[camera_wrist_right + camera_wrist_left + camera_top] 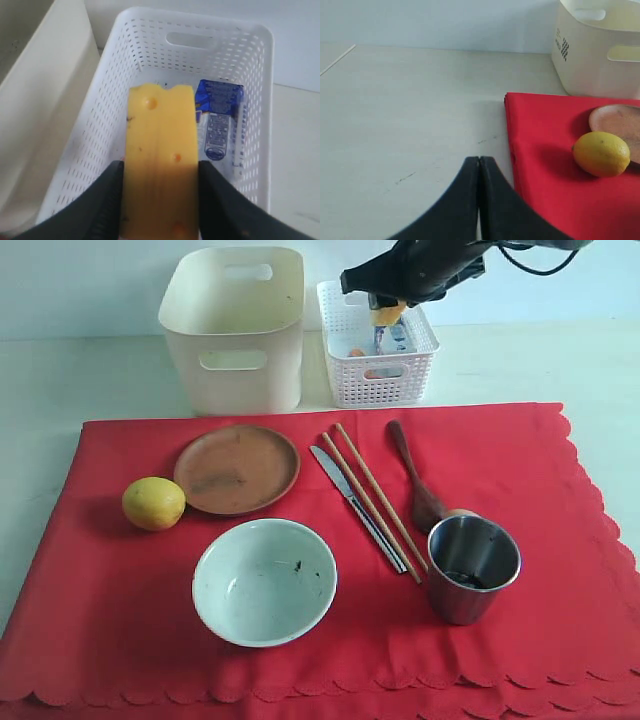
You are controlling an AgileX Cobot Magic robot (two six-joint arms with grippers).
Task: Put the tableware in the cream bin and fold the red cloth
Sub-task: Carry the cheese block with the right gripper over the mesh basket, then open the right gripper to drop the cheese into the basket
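Observation:
On the red cloth (560, 500) lie a brown plate (237, 468), a pale bowl (264, 580), a steel cup (472, 567), a knife (355, 505), chopsticks (375, 498) and a dark wooden spoon (415, 480). Behind the cloth stands the cream bin (235, 328). My right gripper (160, 170) is shut on a yellow cheese-like block (160, 150), held over the white lattice basket (150, 30). My left gripper (479, 159) is shut and holds nothing, above bare table beside the cloth's edge (545, 150). It is out of the exterior view.
A yellow lemon (153, 503) sits on the cloth left of the plate. A blue-white milk carton (219, 120) lies inside the white basket (378, 345), which stands right of the cream bin. Pale tabletop surrounds the cloth.

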